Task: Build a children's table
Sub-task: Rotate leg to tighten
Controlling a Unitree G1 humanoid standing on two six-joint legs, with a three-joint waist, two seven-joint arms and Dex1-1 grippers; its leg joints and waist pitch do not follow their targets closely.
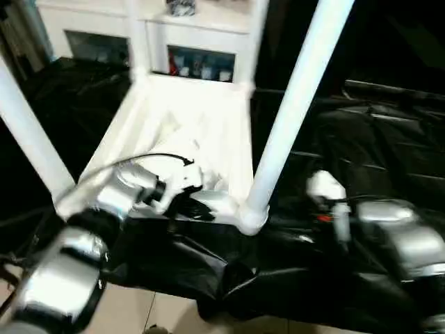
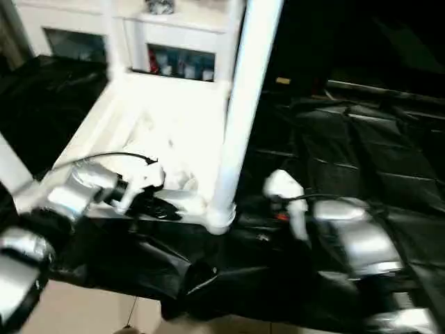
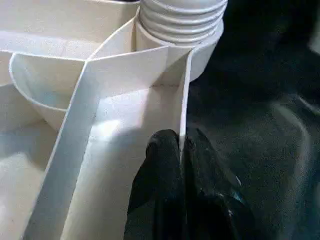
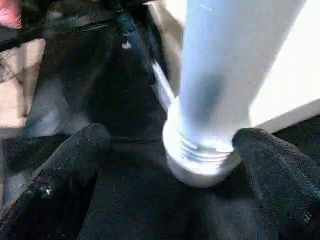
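The white tabletop [image 1: 208, 125] lies upside down on the black-draped work table, its ribbed underside facing up. White tube legs stand in its corner sockets: one at the near right [image 1: 292, 104], one at the near left [image 1: 28, 139], and two at the far corners [image 1: 137, 35]. My left gripper [image 3: 181, 142] is shut on the tabletop's thin rim wall [image 3: 184, 90], beside the near right socket [image 3: 180, 20]. My right gripper [image 4: 175, 165] is open, to the right of that leg's threaded base [image 4: 200, 160] and still short of it.
The black cloth [image 1: 375, 139] covers the work table and hangs over its front edge, with tan floor [image 1: 139, 313] below. A white shelf unit [image 1: 201, 28] holding small items stands behind the tabletop.
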